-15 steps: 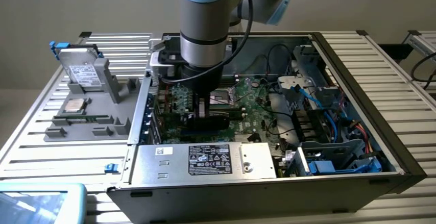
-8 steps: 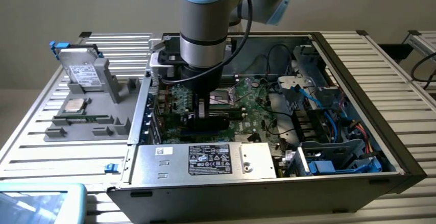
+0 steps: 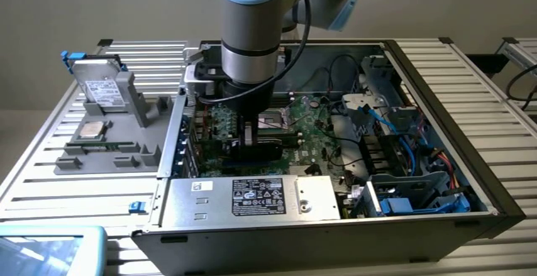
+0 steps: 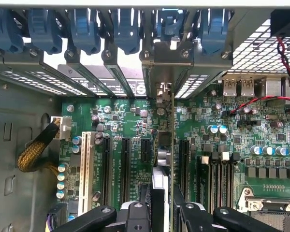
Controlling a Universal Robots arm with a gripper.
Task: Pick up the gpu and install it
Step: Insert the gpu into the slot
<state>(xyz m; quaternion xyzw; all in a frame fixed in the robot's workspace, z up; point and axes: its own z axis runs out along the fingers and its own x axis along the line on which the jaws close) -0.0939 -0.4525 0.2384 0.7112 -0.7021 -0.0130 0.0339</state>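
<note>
The gpu (image 3: 251,154) stands on edge low inside the open computer case (image 3: 436,93), over the green motherboard (image 3: 315,131). My gripper (image 3: 250,136) reaches straight down into the case and is shut on the card's upper edge. In the wrist view the gpu (image 4: 164,145) runs edge-on between my two black fingers (image 4: 140,215), and its metal bracket end lies against the rear slot openings (image 4: 159,92). It sits in line with the black expansion slots (image 4: 125,164). How deep it sits in a slot is hidden.
A grey fixture (image 3: 109,156) at the exterior view's left holds a silver hard drive (image 3: 105,90). The power supply (image 3: 251,197) lies along the case's near wall, with blue cables (image 3: 403,125) at the exterior view's right. Blue slot latches (image 4: 125,29) and a yellow cable bundle (image 4: 36,150) flank the slots.
</note>
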